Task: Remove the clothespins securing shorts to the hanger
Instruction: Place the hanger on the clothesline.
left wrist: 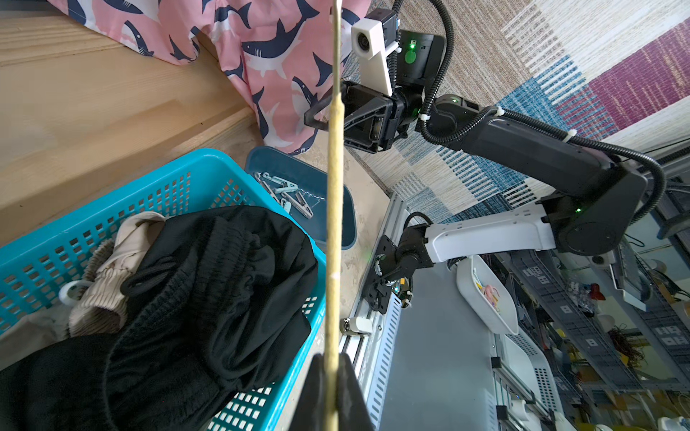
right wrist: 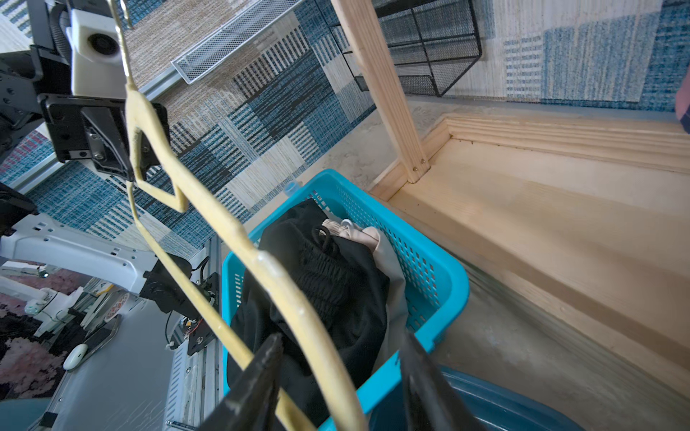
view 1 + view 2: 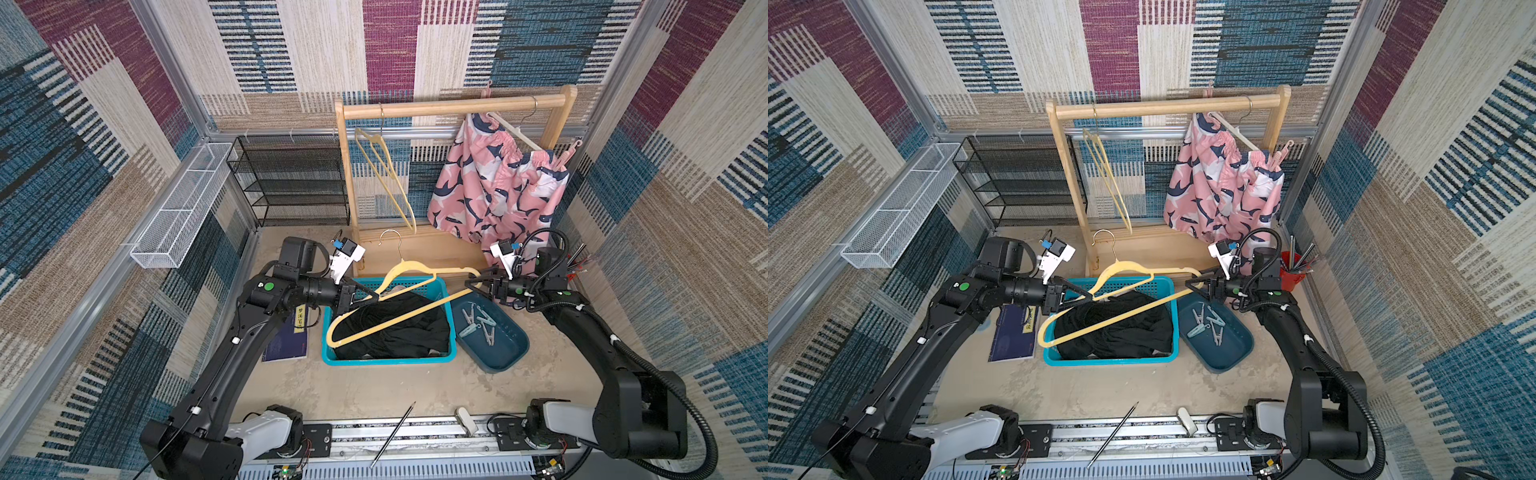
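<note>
A bare yellow hanger [image 3: 411, 270] hangs over the teal basket [image 3: 388, 359]. My left gripper [image 3: 372, 297] is shut on its left arm; the pads [image 1: 347, 377] pinch the bar. My right gripper [image 3: 473, 282] is at the hanger's right end, open. In the right wrist view the hanger [image 2: 283, 291] passes between the spread fingers [image 2: 261, 369] untouched. Black shorts [image 3: 399, 328] and beige shorts [image 1: 112, 268] lie in the basket. Pink shark-print shorts [image 3: 494, 187] hang from a white hanger [image 3: 515, 133], a pink clothespin [image 3: 569, 153] at its right end. Several loose clothespins [image 3: 478, 320] lie in the dark blue tray [image 3: 503, 357].
The wooden rack [image 3: 453, 106] also carries an empty yellow hanger [image 3: 386, 166]. A black mesh shelf [image 3: 291, 183] and a white wire basket [image 3: 183, 208] stand at the back left. A notebook [image 3: 286, 340] lies left of the basket, and a red pen cup [image 3: 577, 266] stands behind my right arm.
</note>
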### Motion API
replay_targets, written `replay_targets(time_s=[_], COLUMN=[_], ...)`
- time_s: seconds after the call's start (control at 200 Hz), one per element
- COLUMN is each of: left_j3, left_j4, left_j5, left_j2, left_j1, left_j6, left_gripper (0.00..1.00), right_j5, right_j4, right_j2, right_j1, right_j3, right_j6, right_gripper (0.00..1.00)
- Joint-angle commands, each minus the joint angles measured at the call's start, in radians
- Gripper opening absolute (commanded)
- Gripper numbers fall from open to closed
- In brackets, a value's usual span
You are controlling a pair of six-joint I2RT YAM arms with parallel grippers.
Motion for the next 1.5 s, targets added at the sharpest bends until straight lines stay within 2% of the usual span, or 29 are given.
replay_targets(time_s=[0.0,0.065,0.15,0.175,0.22,0.33,0.446,0.556,0.651,0.776,0.946,1.302,1.497], left_j3=[-0.005,-0.008,-0.010,-0.009,-0.007,-0.006,-0.001,-0.005,-0.001,0.009,0.010,-0.016,-0.012], left_j4=[0.003,0.002,0.002,0.002,0.002,0.003,0.009,0.037,0.057,0.080,0.113,0.107,0.100], left_j5=[0.029,0.018,-0.005,-0.012,-0.019,-0.050,-0.083,-0.116,-0.180,-0.279,-0.406,-0.434,-0.440], left_j2=[-0.003,-0.003,-0.006,-0.007,-0.008,-0.010,-0.009,-0.007,-0.002,-0.001,-0.024,-0.038,-0.038], left_j1=[0.000,0.000,0.000,0.000,0.000,0.000,0.000,0.000,0.001,0.003,0.009,0.017,0.020], left_j6=[0.026,0.024,0.023,0.021,0.021,0.017,0.006,-0.020,-0.048,-0.087,-0.129,-0.129,-0.123], left_gripper=[0.00,0.00,0.00,0.03,0.10,0.40,0.62,0.73,0.82,0.87,0.89,0.89,0.89], right_j5=[-0.069,-0.069,-0.068,-0.068,-0.063,-0.041,-0.002,0.031,0.107,0.198,0.258,0.348,0.497], right_j4=[0.046,0.050,0.056,0.059,0.068,0.066,0.004,-0.060,-0.133,-0.216,-0.238,-0.102,-0.142], right_j2=[-0.022,-0.038,-0.066,-0.075,-0.099,-0.161,-0.222,-0.276,-0.313,-0.337,-0.317,-0.282,-0.290], right_j1=[0.000,0.000,0.000,0.000,0.000,0.000,0.001,0.000,0.000,0.000,0.000,-0.001,0.000], right_j3=[0.003,0.002,-0.002,-0.003,-0.010,-0.022,-0.016,-0.006,0.013,0.044,0.047,0.006,0.076], right_j6=[0.007,0.023,0.050,0.058,0.078,0.123,0.134,0.139,0.133,0.114,0.126,0.282,0.351], right_gripper=[0.30,0.13,0.02,0.00,0.00,0.00,0.00,0.00,0.00,0.00,0.00,0.00,0.00])
